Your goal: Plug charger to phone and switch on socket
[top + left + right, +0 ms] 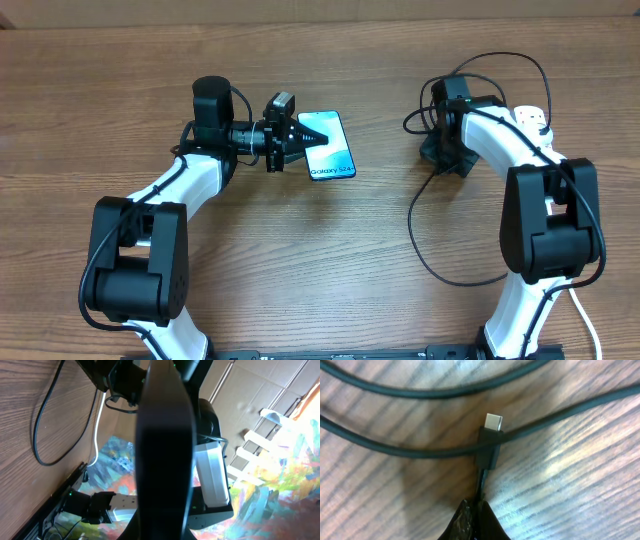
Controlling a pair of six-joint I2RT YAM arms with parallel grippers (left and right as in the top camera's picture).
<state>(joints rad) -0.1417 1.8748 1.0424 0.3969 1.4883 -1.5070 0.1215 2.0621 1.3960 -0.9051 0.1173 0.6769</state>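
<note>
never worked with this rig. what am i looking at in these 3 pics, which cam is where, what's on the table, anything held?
Two robot arms sit at a wooden table, each ending in a two-finger gripper.

The overhead view looks down at a slant. The left gripper is at the phone, which is held in the air with its lit blue screen up. Its fingers are over the phone's near end; they are closed on it. The right gripper is down among the loops of the charger, the thin black cable. Behind that arm, one end of the socket, a white power strip, shows.

The left wrist view comes from a camera on that arm; a dark blurred shape fills its middle, so it tells little.

The right wrist view is a close-up of the table: the charger's small metal-tipped connector, with the gripper's fingertips pinching the cable just behind it.
</note>
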